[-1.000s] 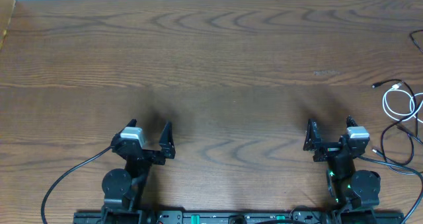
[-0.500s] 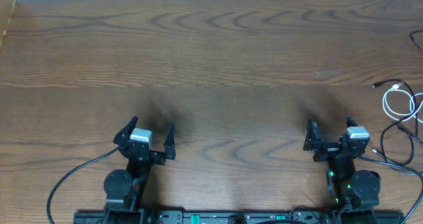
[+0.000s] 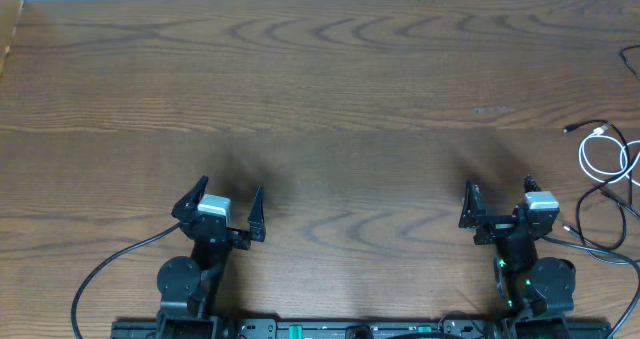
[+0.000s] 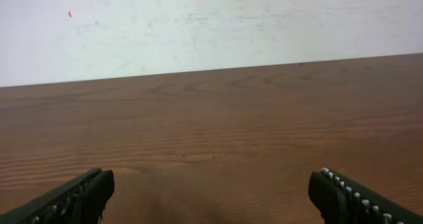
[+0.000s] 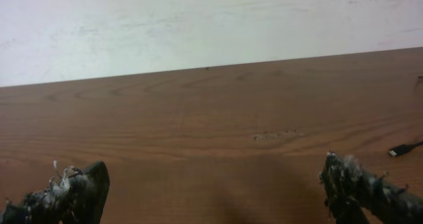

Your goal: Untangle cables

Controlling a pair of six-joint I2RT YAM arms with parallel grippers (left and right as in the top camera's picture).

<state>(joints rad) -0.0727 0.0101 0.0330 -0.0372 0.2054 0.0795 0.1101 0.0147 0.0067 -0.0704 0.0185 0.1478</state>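
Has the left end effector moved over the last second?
Yes. The left end effector edged slightly rightward in the overhead view, judged against the wood grain of the table.

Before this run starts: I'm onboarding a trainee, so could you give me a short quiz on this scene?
1. True or false: the left hand is shut on a cable.
2. Which hand is nearer the cables? A) the left hand B) the right hand
3. Fill in: one of the cables is ____, the rest black.

Key
1. False: both hands are open and empty.
2. B: the cables lie at the right edge of the table.
3. White.
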